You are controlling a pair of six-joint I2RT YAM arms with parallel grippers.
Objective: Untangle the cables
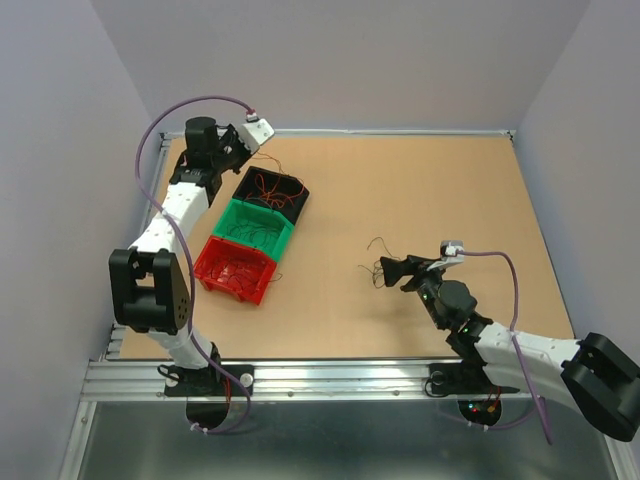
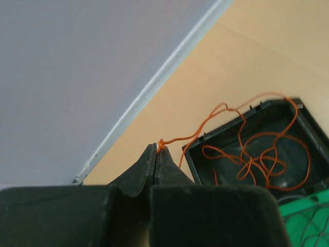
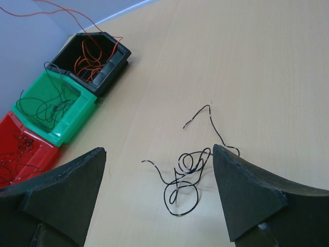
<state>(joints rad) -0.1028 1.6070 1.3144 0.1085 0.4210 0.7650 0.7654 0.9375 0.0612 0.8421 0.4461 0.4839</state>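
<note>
Left wrist view: we see the left gripper (image 2: 156,150), lower centre, pinched shut on an orange wire (image 2: 181,139) trailing right into the black bin (image 2: 189,154). In the right wrist view we find the right gripper (image 3: 159,150) spread wide, gripping nothing, over a black wire tangle (image 3: 186,167) at lower centre.

A tabletop (image 1: 420,190) of light tan wood fills the scene, matte and evenly lit, with only faint soft shadows on it. Plain pale lilac-grey walls close it in: a back wall (image 1: 340,60), a left wall (image 1: 50,180) and a right wall (image 1: 600,110). A thin pale strip (image 1: 390,131) runs along the far edge. At the near edge lies a ribbed metal rail (image 1: 340,378), and below it a dull grey surface (image 1: 340,440).
</note>
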